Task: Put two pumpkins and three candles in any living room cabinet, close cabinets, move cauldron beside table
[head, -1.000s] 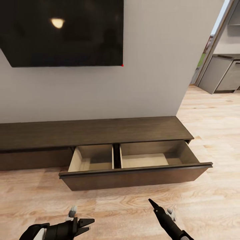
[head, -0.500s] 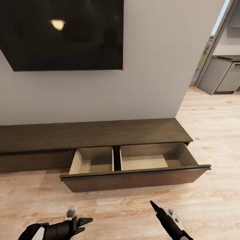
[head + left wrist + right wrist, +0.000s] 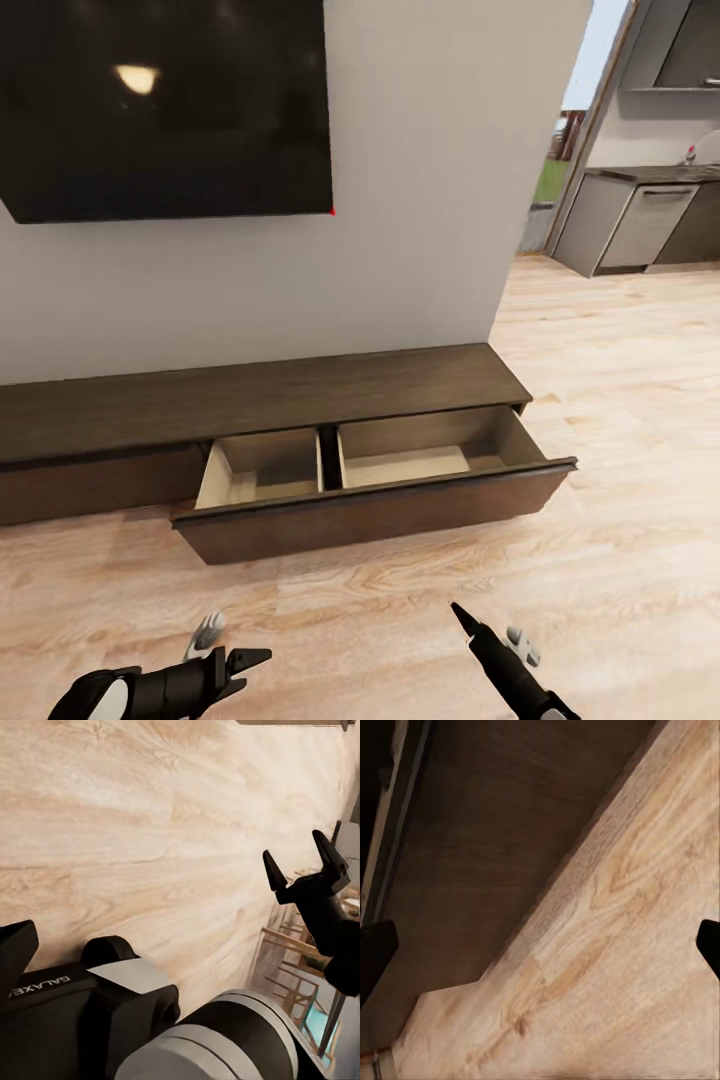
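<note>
One drawer (image 3: 370,515) of the dark brown cabinet (image 3: 250,400) is pulled out. It has 2 pale boxes inside w/ nothing in them. The cabinet sits on the wood floor (image 3: 620,560) by the wall, under a black TV (image 3: 165,105). Left gripper (image 3: 240,668) hangs low over the floor, fingers spread apart, holding nothing. Right gripper (image 3: 462,618) points at the drawer front; can't tell if its fingers are apart or closed. Grey kitchen cupboards (image 3: 625,225) are far off to the right.
</note>
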Controlling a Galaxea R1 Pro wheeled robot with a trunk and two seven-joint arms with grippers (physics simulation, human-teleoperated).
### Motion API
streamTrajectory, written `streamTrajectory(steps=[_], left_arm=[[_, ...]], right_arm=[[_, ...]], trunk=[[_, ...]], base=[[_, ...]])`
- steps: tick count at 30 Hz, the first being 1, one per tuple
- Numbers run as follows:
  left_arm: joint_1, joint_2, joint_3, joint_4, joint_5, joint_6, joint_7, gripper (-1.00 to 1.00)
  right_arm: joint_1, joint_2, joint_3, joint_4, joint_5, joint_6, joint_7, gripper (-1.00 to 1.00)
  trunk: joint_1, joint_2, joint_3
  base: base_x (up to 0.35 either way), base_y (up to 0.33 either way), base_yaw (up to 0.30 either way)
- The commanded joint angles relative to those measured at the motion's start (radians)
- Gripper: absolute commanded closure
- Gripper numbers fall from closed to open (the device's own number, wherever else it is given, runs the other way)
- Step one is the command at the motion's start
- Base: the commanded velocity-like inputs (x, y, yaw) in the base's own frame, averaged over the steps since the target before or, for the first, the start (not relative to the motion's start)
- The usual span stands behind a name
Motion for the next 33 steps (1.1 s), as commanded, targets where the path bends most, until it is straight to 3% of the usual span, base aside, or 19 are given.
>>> streamTrajectory(steps=[1,14,26,33], left_arm=[[0.000,0.001,0.001,0.000,0.005,0.005,0.000,-1.00],[0.000,0.001,0.025,0.000,0.015,0.002,0.000,-1.00],[0.000,0.001,0.025,0.000,0.017,-0.003,0.000,-1.00],[0.000,0.001,0.024,0.000,0.016,-0.006,0.000,-1.00]], right_arm=[[-0.001,0.000,-0.008,0.001,0.007,-0.003,0.004,-1.00],[0.000,-0.001,-0.009,0.002,0.002,-0.004,0.006,-1.00],[-0.001,-0.001,-0.010,0.002,0.002,-0.004,0.007,-1.00],[-0.001,-0.001,-0.010,0.004,0.002,-0.004,0.007,-1.00]], trunk=[[-0.001,0.000,0.000],[-0.001,0.000,0.009],[-0.001,0.000,0.017],[-0.001,0.000,0.022]], base=[[-0.338,0.000,-0.268],[-0.263,0.000,-0.269],[-0.001,0.000,-0.269],[0.219,0.000,-0.269]])
